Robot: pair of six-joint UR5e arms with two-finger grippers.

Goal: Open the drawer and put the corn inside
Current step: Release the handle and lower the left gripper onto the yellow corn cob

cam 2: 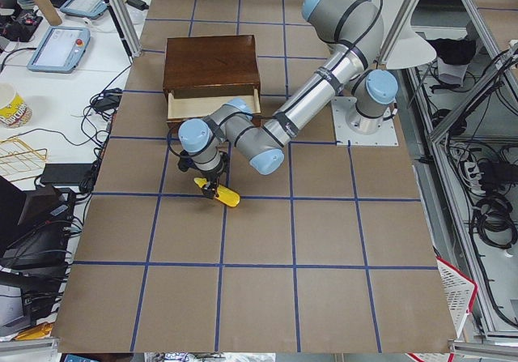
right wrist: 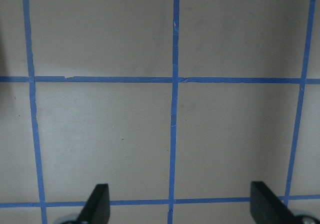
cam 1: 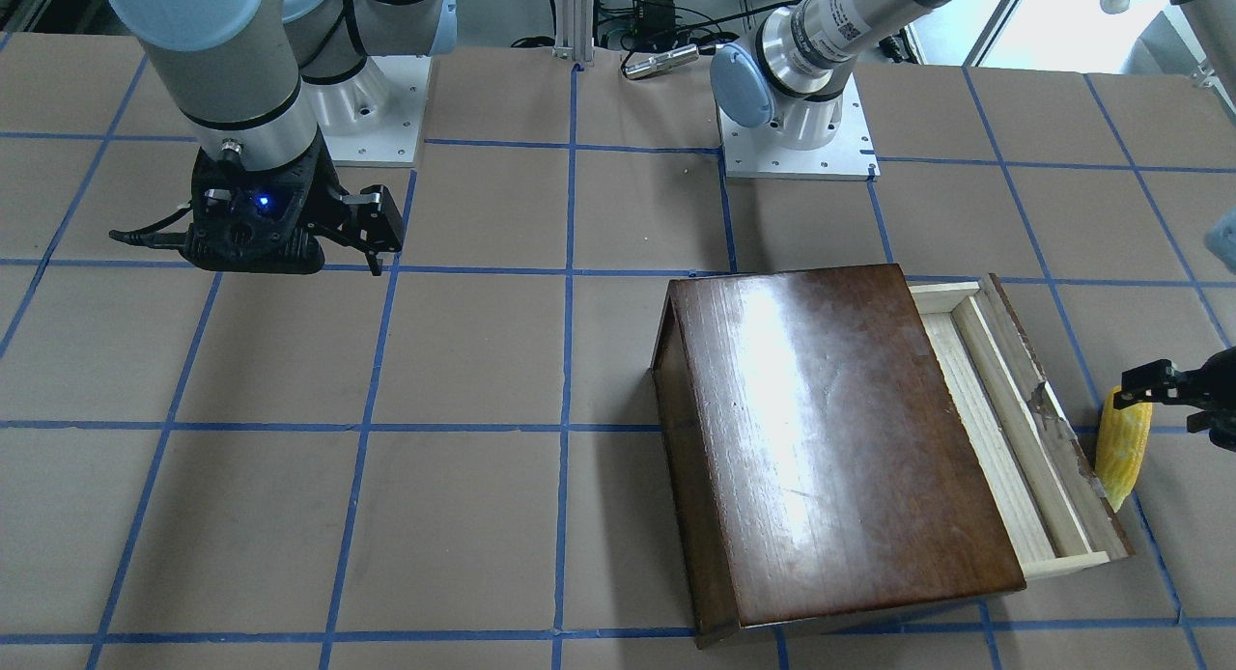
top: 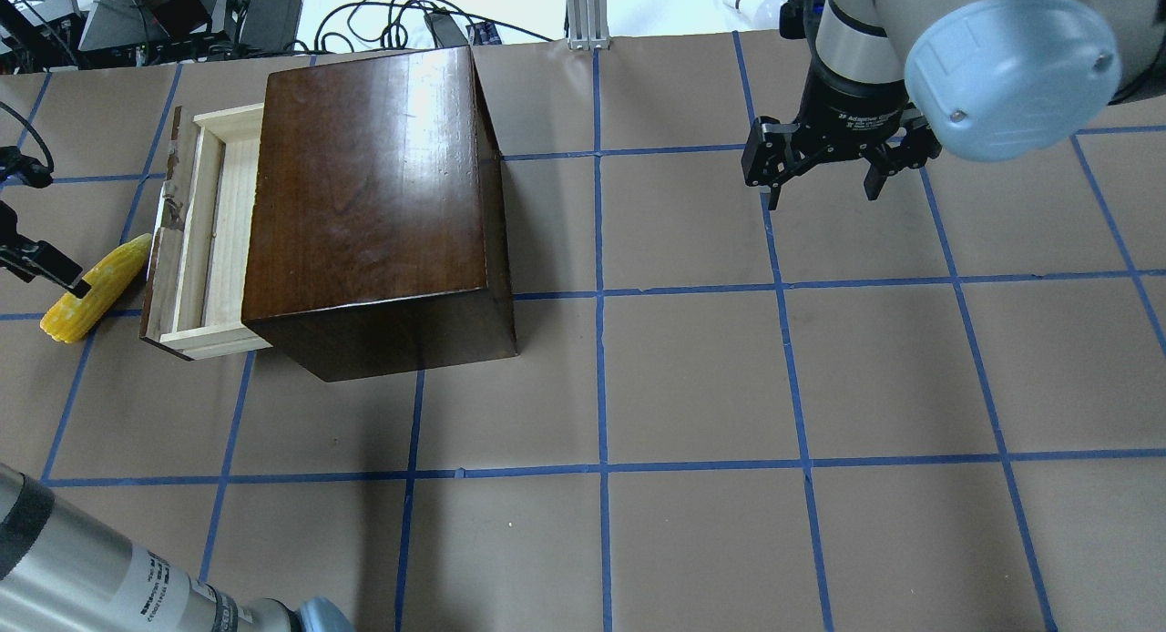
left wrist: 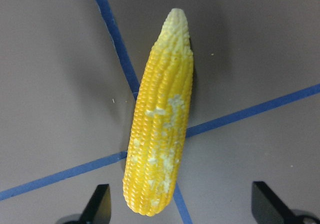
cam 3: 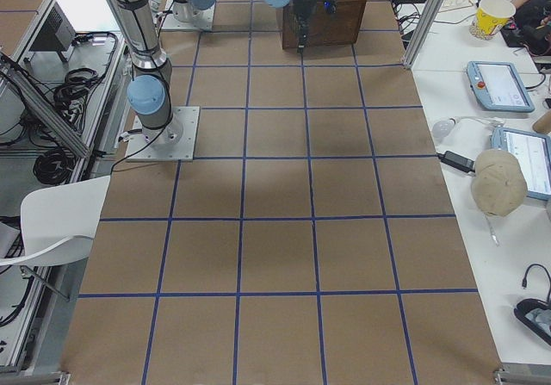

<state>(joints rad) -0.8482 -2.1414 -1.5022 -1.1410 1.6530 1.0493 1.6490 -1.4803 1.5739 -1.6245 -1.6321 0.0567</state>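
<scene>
Your left gripper [left wrist: 182, 209] has its fingers [left wrist: 100, 206] spread wide. The thick end of the corn [left wrist: 160, 129] lies between them, closer to one finger, with a gap on each side. Only the left wrist view shows this. It also shows the cob's pale tip pointing away from the fingers and a crossing of blue tape lines [left wrist: 120, 48] under the cob.

That view leaves out the drawer [top: 205, 240], which the overhead view gives you. It stands part-way out of the dark wooden box [top: 373, 186], just beyond the corn from the fingers. Its chipped dark front panel [cam 1: 1048, 400] stands between the cob and the pale tray. In the front-facing view the left gripper is mostly cut off at the frame edge.

Your right gripper [right wrist: 177, 206] also has its fingers wide apart and holds nothing. It hovers over the taped table [top: 692, 368], well apart from the box and the corn.
</scene>
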